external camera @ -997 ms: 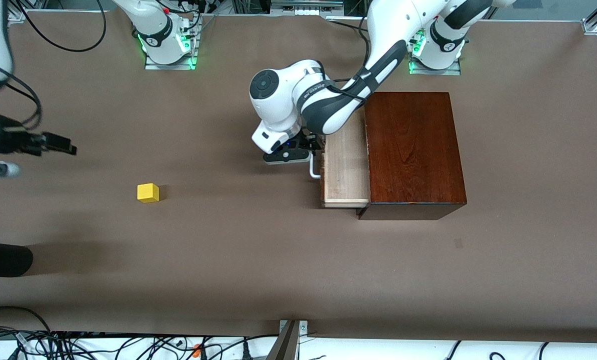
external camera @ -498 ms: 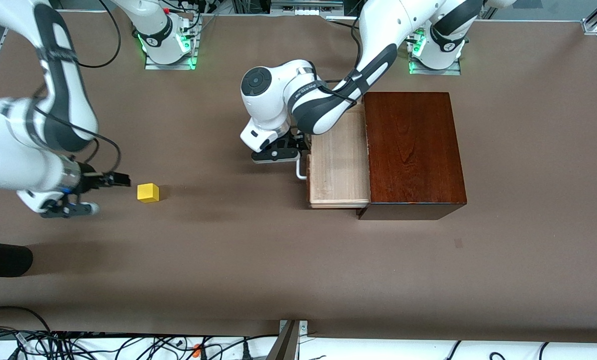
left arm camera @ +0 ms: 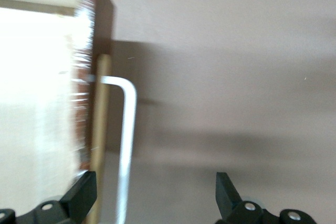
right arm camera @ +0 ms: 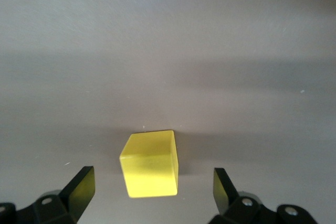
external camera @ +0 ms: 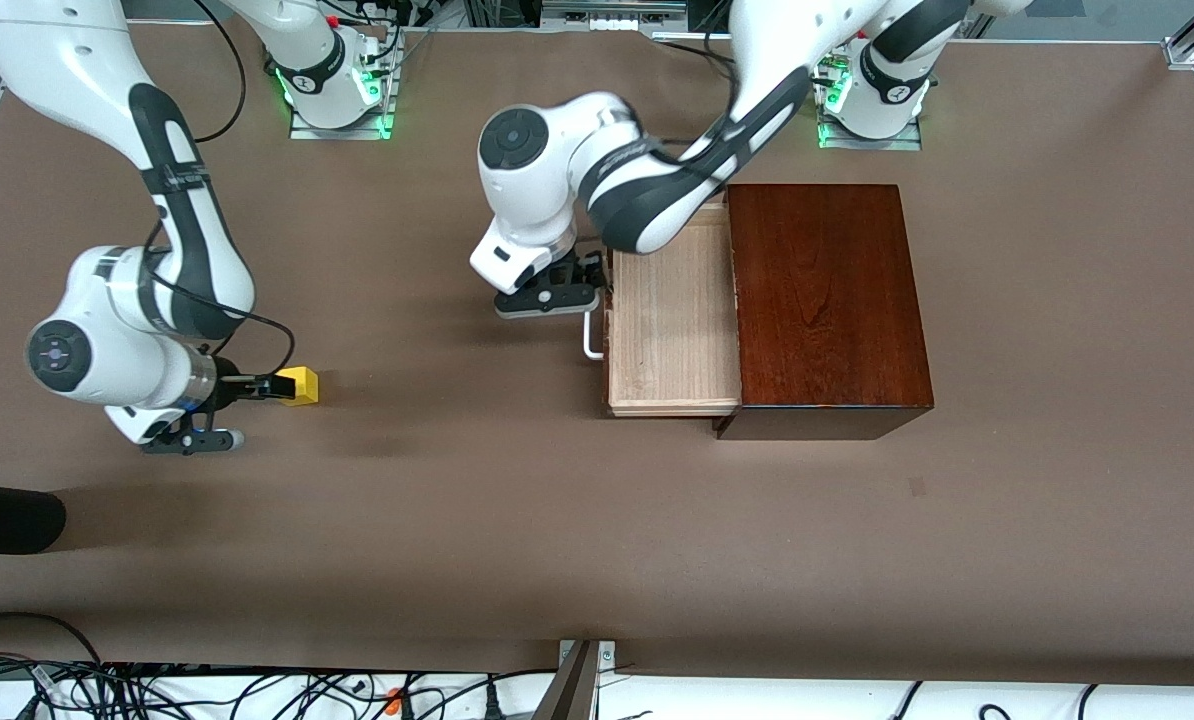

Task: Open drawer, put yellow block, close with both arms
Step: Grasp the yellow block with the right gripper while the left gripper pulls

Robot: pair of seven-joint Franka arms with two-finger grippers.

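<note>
Front view: unlabelled yellow block [external camera: 298, 385].

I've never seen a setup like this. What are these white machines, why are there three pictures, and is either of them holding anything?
They are two robot arms bolted along one edge of a brown table. The big picture looks down from a camera high across from them; the two smaller ones come from cameras on each arm's wrist, looking past its two-fingered hand.

The left hand is at the white handle of the drawer, a pale wooden tray pulled partly out of a dark wooden box. Its fingers stand open on either side of the handle, not pinching it.

The right hand is at the yellow block, which sits on the table toward the right arm's end. Its fingers are open too, so nothing is held yet.
</note>
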